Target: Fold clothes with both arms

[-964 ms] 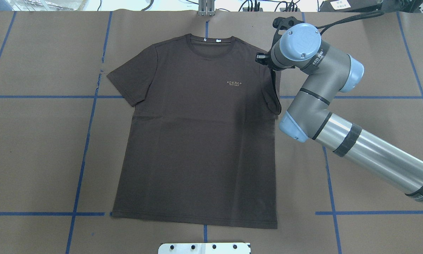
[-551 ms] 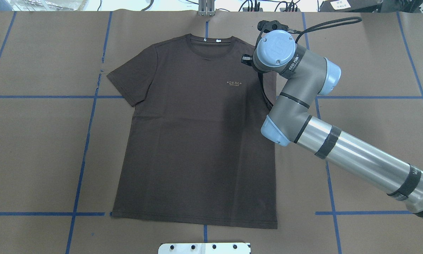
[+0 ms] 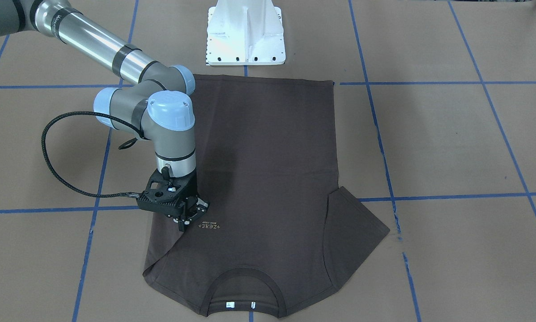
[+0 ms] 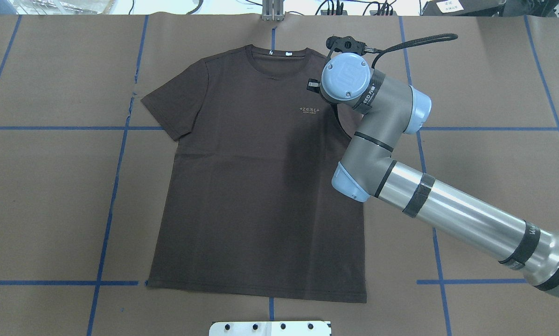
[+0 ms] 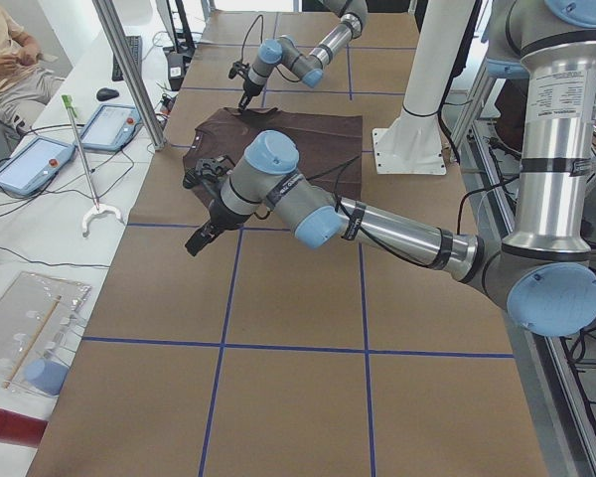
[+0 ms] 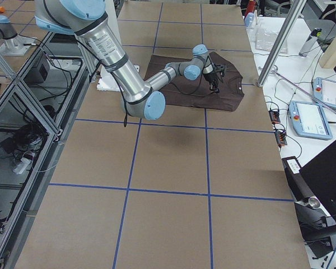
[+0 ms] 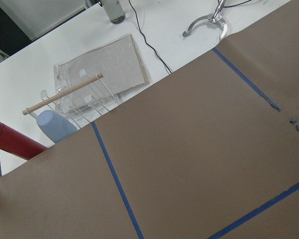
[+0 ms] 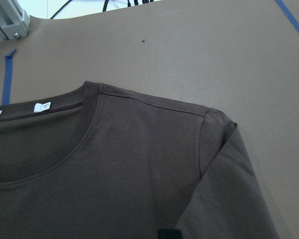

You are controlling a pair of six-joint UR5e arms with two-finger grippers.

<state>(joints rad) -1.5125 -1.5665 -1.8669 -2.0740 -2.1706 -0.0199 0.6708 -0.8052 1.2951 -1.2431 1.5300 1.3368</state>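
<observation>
The dark brown T-shirt (image 4: pixel 261 186) lies flat, front up, collar (image 4: pixel 279 58) at the far side with white neck tags. My right gripper (image 3: pixel 183 225) is shut on the shirt's right sleeve and holds it folded in over the chest, next to the pale lettering (image 3: pixel 210 226). The fold edge shows in the right wrist view (image 8: pixel 224 164). The other sleeve (image 4: pixel 167 107) lies spread out. My left gripper (image 5: pixel 200 238) hangs over bare table left of the shirt; it shows only in the exterior left view, and it is open.
The white pedestal base (image 3: pixel 245 33) stands at the shirt's hem side. Blue tape lines (image 4: pixel 116 186) grid the brown table cover. Beyond the far edge is a white bench with tablets (image 5: pixel 109 124), a clear rack (image 7: pixel 99 74) and a seated person (image 5: pixel 10 60).
My right arm has moved inward toward the shirt's middle, carrying the right sleeve over the chest. The rest of the shirt has not moved.
</observation>
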